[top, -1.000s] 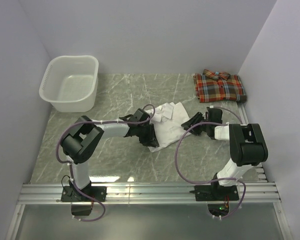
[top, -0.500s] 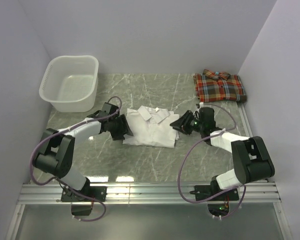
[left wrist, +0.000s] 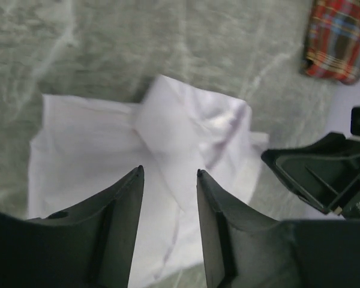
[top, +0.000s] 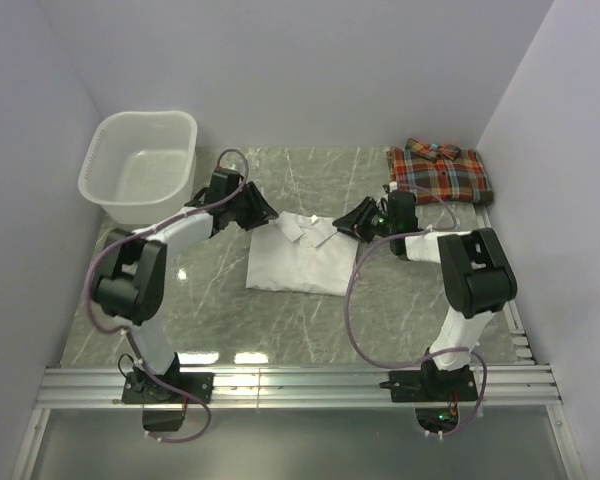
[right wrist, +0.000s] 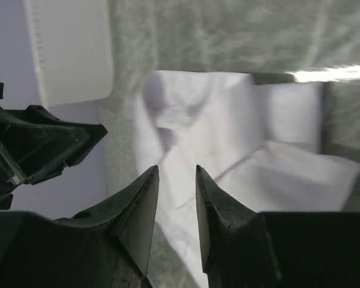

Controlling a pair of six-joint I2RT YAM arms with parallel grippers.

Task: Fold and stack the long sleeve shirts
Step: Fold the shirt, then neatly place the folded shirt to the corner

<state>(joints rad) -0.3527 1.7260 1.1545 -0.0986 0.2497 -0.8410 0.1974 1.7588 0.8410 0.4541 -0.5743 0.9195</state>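
The white long sleeve shirt (top: 298, 262) lies folded into a rectangle at mid-table, collar toward the back. My left gripper (top: 267, 213) hovers at its back left corner, open, with only cloth (left wrist: 168, 129) showing beyond the bare gap between the fingers (left wrist: 168, 174). My right gripper (top: 351, 222) sits at the shirt's back right corner, also open and holding nothing (right wrist: 176, 171), the collar (right wrist: 186, 114) ahead of it. The red-orange plaid shirt (top: 439, 173) rests folded in the back right corner and also appears in the left wrist view (left wrist: 339, 37).
A white plastic laundry basket (top: 140, 166) stands at the back left, close behind the left arm; its wall (right wrist: 72, 51) shows in the right wrist view. Walls enclose the table on three sides. An aluminium rail (top: 300, 385) runs along the near edge.
The white shirt went from lying folded but askew to a neat folded rectangle. The left gripper left its near side and moved back to one collar-end corner; the right moved back slightly to the other.
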